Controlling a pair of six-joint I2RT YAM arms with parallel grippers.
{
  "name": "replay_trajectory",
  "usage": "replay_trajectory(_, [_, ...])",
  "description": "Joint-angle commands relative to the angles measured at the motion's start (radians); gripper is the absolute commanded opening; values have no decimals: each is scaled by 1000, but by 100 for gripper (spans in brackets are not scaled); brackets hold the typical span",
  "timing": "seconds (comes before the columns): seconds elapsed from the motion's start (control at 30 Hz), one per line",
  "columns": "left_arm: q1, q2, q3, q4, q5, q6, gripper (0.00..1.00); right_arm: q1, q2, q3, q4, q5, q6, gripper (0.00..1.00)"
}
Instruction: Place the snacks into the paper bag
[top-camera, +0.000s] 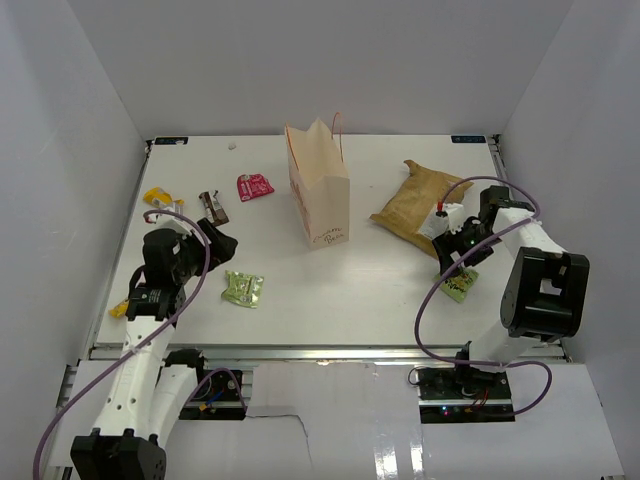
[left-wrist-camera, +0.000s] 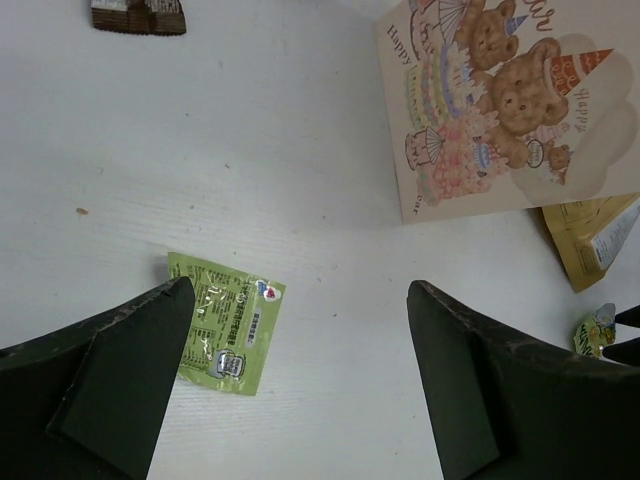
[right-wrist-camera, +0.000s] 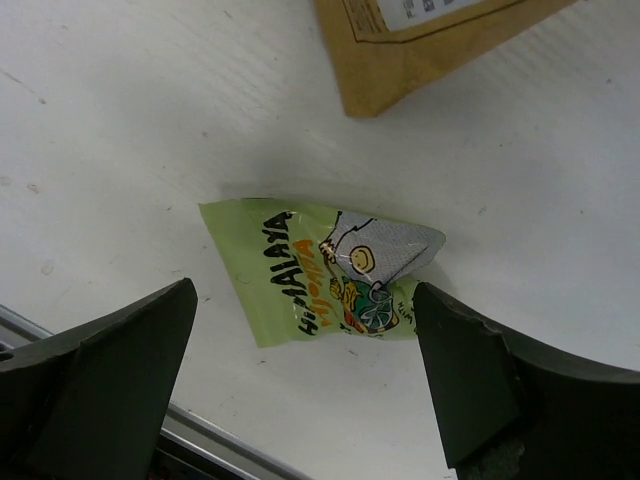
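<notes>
All visible snacks (top-camera: 415, 205) lie on the counter (top-camera: 350, 280) outside the paper bag (top-camera: 320, 195); left hand (left-wrist-camera: 300, 288) and right hand (right-wrist-camera: 305, 288) hover open above green packets (top-camera: 243, 288).

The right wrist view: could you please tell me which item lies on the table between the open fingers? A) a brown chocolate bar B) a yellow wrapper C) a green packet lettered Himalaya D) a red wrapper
C: the green packet lettered Himalaya lies flat between the spread fingers of the right gripper, with a corner of the brown-gold pouch beyond it.
</notes>
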Motion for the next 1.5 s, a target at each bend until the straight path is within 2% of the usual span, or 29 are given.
replay_trajectory(0.0, [-2,17,-17,45,26,-11,98,-21,28,-38,105,54,30,94])
replay_trajectory(0.1, [-2,36,-20,50,32,-14,98,-28,60,-59,171,76,42,88])
replay_trajectory(0.2, [-4,40,-23,52,39,-23,98,-32,108,-62,189,71,37,74])
replay_trajectory(0.23, [-2,37,-26,52,42,-26,98,-32,117,-61,189,70,36,65])
replay_trajectory(0.3, [-4,25,-38,50,45,-40,98,-33,134,-65,198,65,25,59])
replay_trajectory(0.43, [-2,4,-57,52,52,-63,98,-39,123,-78,203,53,5,35])
replay_trajectory(0.53, [-4,4,-60,52,62,-74,98,-45,61,-87,186,-4,-29,26])
replay_trajectory(0.6, [-4,7,-61,50,66,-79,98,-45,-29,-76,153,-111,-97,23])
replay_trajectory(0.63, [-4,13,-61,50,72,-86,98,-45,-67,-66,86,-236,-137,23])
replay_trajectory(0.73, [-2,31,-66,53,74,-114,98,-33,-222,-3,-2,-457,-243,22])
replay_trajectory(0.83, [-2,57,-75,62,71,-152,98,48,-289,118,-38,-550,-211,22])
replay_trajectory(0.87, [-2,79,-77,65,72,-170,98,127,-292,158,-24,-555,-158,22])
replay_trajectory(0.9, [-4,92,-77,75,77,-177,98,187,-291,198,-6,-555,-123,22])
replay_trajectory(0.93, [-4,106,-75,78,83,-181,98,297,-289,277,25,-535,-45,22])
replay_trajectory(1.0, [-4,149,-67,81,101,-190,98,408,-266,364,140,-489,29,22])
replay_trajectory(1.07, [-2,178,-57,79,121,-192,98,540,-205,506,217,-396,117,21])
replay_trajectory(1.17, [-4,188,-66,75,132,-200,98,634,-69,719,307,-264,175,21])
replay_trajectory(1.3, [-4,163,-89,52,125,-230,98,676,100,950,370,-142,209,18])
replay_trajectory(1.37, [-4,151,-100,30,114,-240,98,699,149,996,412,-113,220,18])
replay_trajectory(1.47, [-4,126,-112,13,88,-259,98,728,168,958,540,-56,241,17])
